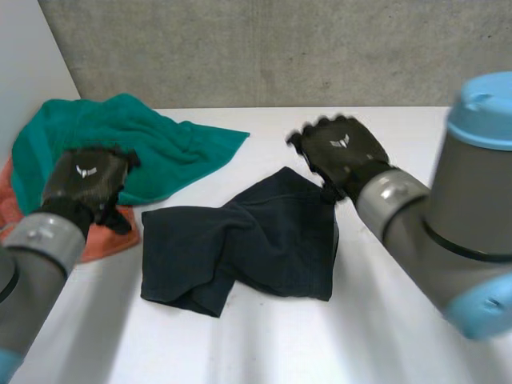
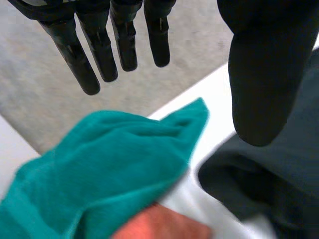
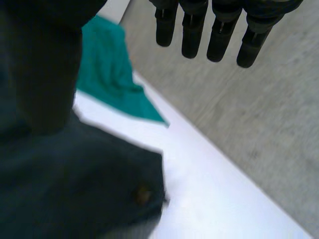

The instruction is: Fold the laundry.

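Crumpled dark navy cloth (image 1: 240,244) lies centre of the white tabletop (image 1: 384,328), your left hand (image 1: 84,182) at its 10 o'clock, right hand (image 1: 344,152) at 2, both spread and empty; the left, hovering over the teal terry towel (image 1: 152,140), could snag that instead.

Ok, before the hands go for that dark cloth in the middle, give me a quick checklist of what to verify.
1. The left hand is empty, fingers straight: ok.
2. The right hand is empty, fingers straight: ok.
3. The dark cloth lies flat: not ok, it is rumpled.
4. The dark cloth is apart from the teal towel: ok, table shows between them.
5. The right hand is by the cloth's far corner: ok; touching it: cannot tell.
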`<state>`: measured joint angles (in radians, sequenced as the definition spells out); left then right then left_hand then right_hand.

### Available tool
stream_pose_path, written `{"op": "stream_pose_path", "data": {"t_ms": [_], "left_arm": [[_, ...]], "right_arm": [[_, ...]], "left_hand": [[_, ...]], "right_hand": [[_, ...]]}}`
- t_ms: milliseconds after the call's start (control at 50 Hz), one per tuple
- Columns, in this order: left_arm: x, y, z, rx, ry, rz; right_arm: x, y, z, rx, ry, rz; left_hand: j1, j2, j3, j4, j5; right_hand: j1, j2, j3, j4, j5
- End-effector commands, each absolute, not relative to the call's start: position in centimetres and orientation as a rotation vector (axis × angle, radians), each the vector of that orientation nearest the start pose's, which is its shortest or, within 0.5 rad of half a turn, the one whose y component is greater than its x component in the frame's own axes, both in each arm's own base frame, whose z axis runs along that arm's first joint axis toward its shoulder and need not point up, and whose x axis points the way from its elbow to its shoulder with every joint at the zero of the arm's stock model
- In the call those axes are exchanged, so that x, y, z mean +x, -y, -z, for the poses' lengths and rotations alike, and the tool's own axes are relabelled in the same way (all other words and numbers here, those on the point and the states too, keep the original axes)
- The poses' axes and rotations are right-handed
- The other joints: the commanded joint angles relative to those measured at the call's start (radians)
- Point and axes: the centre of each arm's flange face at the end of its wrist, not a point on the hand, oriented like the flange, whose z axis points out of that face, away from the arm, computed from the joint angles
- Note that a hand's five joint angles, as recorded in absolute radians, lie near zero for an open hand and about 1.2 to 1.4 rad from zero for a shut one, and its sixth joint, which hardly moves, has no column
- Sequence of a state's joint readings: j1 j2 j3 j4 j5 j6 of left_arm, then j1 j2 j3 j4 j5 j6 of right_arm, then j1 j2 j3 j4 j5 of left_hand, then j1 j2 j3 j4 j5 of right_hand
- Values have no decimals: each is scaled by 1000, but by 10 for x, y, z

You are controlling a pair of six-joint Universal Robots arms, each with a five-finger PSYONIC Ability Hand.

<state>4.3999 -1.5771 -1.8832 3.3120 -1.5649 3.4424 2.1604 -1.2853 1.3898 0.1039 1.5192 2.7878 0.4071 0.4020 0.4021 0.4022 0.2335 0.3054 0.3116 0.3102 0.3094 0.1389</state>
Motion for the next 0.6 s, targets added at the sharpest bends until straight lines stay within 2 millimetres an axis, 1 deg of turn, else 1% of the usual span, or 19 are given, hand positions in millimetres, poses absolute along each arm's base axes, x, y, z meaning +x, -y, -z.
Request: {"op": "stream_pose_path", "data": {"t_ms": [20,40,60,80,120,140,180,200,240,260,320,360,420,440,480,500,520,560,600], "left_arm": [[-207,194,-192,916,-2549,1829],[-207,192,-187,930,-2578,1796],[-206,191,-177,943,-2624,1744],[-205,192,-174,937,-2638,1725],[-203,197,-166,920,-2660,1689],[-201,203,-159,901,-2670,1661],[-200,209,-154,881,-2681,1643],[-201,214,-151,873,-2683,1636],[-202,219,-148,870,-2680,1639],[-205,223,-145,868,-2680,1643],[-210,231,-140,866,-2683,1647],[-212,235,-137,862,-2685,1646],[-215,242,-133,843,-2686,1647],[-217,245,-132,834,-2687,1651],[-219,248,-133,829,-2684,1662],[-220,251,-134,813,-2677,1680],[-221,253,-136,803,-2669,1694],[-222,256,-143,776,-2652,1729],[-222,262,-162,723,-2597,1818]], "right_arm": [[279,180,-216,-1333,-2182,1528],[279,177,-211,-1337,-2184,1500],[278,172,-202,-1339,-2177,1465],[278,170,-198,-1334,-2169,1460],[280,167,-188,-1320,-2152,1458],[283,166,-180,-1305,-2126,1477],[287,166,-172,-1290,-2103,1504],[290,166,-164,-1277,-2089,1523],[294,168,-156,-1266,-2077,1542],[299,170,-148,-1261,-2072,1552],[306,173,-134,-1265,-2074,1557],[309,175,-128,-1266,-2080,1568],[315,186,-120,-1246,-2094,1614],[317,192,-117,-1231,-2099,1649],[320,198,-117,-1214,-2097,1690],[321,204,-118,-1194,-2090,1734],[322,207,-120,-1186,-2087,1757],[322,212,-125,-1161,-2085,1808],[320,217,-146,-1107,-2058,1915]], "left_hand": [[144,149,149,149,143],[144,149,149,149,143],[141,146,146,146,140],[138,143,143,143,137],[118,123,123,123,117],[94,99,99,99,93],[91,96,96,96,90],[88,93,93,93,87],[85,90,90,90,84],[68,73,73,73,67],[71,76,75,75,70],[82,87,87,87,81],[176,181,181,181,175],[287,292,292,292,286],[495,500,500,500,494],[781,786,786,786,780],[985,990,989,989,984],[989,994,994,994,988],[989,994,994,994,988]], "right_hand": [[221,215,217,217,213],[224,218,220,220,216],[236,230,231,232,228],[259,253,255,255,251],[298,291,293,294,290],[298,292,293,294,290],[298,292,293,294,290],[298,292,293,294,290],[277,271,273,273,269],[274,268,270,270,266],[251,245,246,247,243],[259,253,255,255,251],[306,300,302,302,298],[382,376,377,378,374],[570,564,565,566,562],[960,954,956,956,952],[1090,1083,1085,1086,1081],[1091,1085,1086,1087,1083],[1091,1085,1086,1087,1083]]}}
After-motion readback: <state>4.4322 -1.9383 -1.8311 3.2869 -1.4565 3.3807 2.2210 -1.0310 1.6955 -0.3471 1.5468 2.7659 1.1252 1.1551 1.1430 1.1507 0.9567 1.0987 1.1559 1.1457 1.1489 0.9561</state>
